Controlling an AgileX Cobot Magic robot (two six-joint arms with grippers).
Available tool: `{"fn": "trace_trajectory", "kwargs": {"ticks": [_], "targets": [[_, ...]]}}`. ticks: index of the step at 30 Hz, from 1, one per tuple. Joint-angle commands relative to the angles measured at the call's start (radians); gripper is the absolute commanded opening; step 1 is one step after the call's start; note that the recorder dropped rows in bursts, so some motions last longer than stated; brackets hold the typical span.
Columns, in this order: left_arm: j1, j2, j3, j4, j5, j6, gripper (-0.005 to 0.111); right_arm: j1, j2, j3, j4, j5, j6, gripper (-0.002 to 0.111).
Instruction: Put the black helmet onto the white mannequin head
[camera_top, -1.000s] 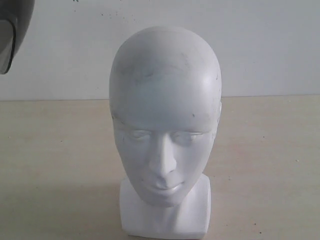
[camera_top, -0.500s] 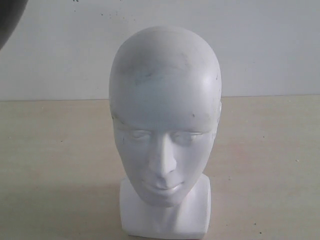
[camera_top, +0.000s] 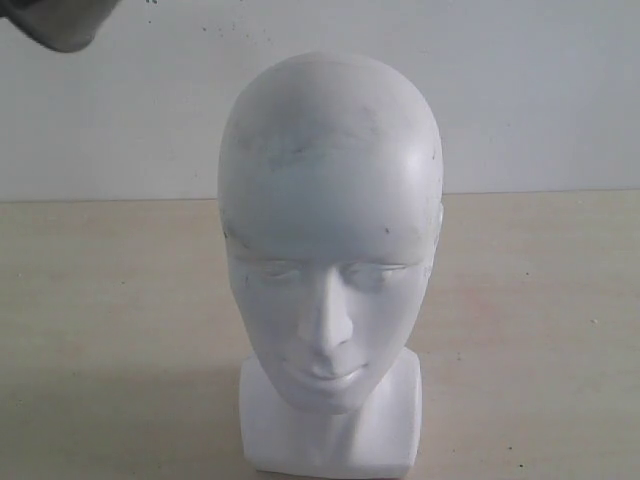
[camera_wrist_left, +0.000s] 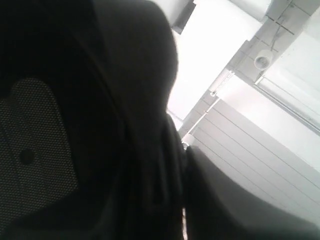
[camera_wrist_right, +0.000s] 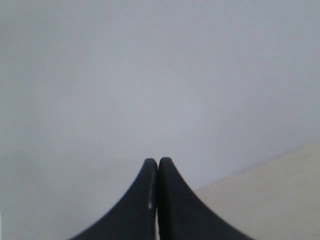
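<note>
The white mannequin head (camera_top: 330, 230) stands upright on its blocky neck base at the middle of the table, face toward the exterior camera, bare on top. Only a dark grey bit of the black helmet (camera_top: 60, 22) shows, high in the top left corner, up and to the left of the head and apart from it. In the left wrist view the helmet's dark shell and meshed lining (camera_wrist_left: 35, 150) fill most of the picture, and my left gripper (camera_wrist_left: 183, 170) is shut on its edge. My right gripper (camera_wrist_right: 158, 162) is shut on nothing, facing the wall.
A pale wooden table (camera_top: 540, 330) runs back to a white wall (camera_top: 540, 90). A strip of the same table (camera_wrist_right: 270, 195) lies below the right gripper. The left wrist view looks up at ceiling panels (camera_wrist_left: 260, 125).
The helmet piece in the top left corner has risen and shifted right along the top edge; the visor seen a second ago is gone from view. The mannequin head has not moved.
</note>
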Motion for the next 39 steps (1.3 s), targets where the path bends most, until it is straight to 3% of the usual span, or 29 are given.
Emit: {"fn": "trace_trajectory", "kwargs": {"ticks": [1, 8, 14, 20, 32, 39], "targets": [[-0.002, 0.026, -0.046, -0.028, -0.074, 0.005, 0.004, -0.004, -0.005, 0.0, 0.005, -0.111, 0.089, 0.0], [-0.002, 0.092, -0.049, -0.012, -0.074, -0.005, 0.004, -0.004, -0.005, 0.0, -0.007, -0.081, 0.093, 0.0], [-0.024, 0.169, -0.109, 0.109, -0.074, -0.087, 0.004, -0.004, -0.005, -0.195, -0.203, 0.081, 0.093, 0.0], [-0.118, 0.218, -0.215, 0.121, -0.074, -0.084, 0.004, -0.004, 0.072, -0.339, -0.205, 0.199, 0.075, 0.0], [-0.397, 0.382, -0.303, 0.067, -0.074, 0.075, 0.004, -0.004, 0.365, -0.619, -0.205, 0.263, 0.017, 0.0], [-0.44, 0.54, -0.414, 0.06, -0.074, 0.089, 0.004, -0.004, 0.502, -0.888, -0.164, 0.401, -0.106, 0.0]]}}
